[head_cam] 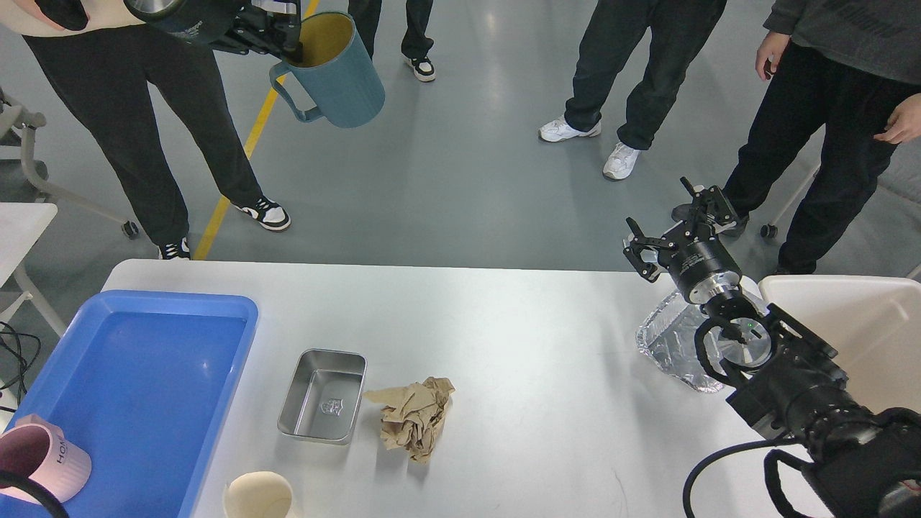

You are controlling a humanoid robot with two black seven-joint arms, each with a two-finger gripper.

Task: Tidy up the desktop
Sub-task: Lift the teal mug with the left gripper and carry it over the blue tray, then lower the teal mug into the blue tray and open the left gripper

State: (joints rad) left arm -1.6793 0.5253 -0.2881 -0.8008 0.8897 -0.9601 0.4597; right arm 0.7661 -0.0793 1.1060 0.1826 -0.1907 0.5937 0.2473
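Observation:
The white desktop [532,338] holds a steel tray [322,396], a crumpled brown paper [414,417], a cream paper cup [259,496] at the front edge and a foil container [665,338] at the right. My left gripper [291,36] is shut on the rim of a blue-grey mug [334,72], held high above the floor beyond the table's far left. My right gripper [680,226] is open and empty, above the table's far right edge, just beyond the foil container.
A blue plastic tray [144,388] at the left holds a pink mug [43,460]. A white bin [849,324] stands at the right. Several people stand beyond the table. A small side table [21,230] is at far left.

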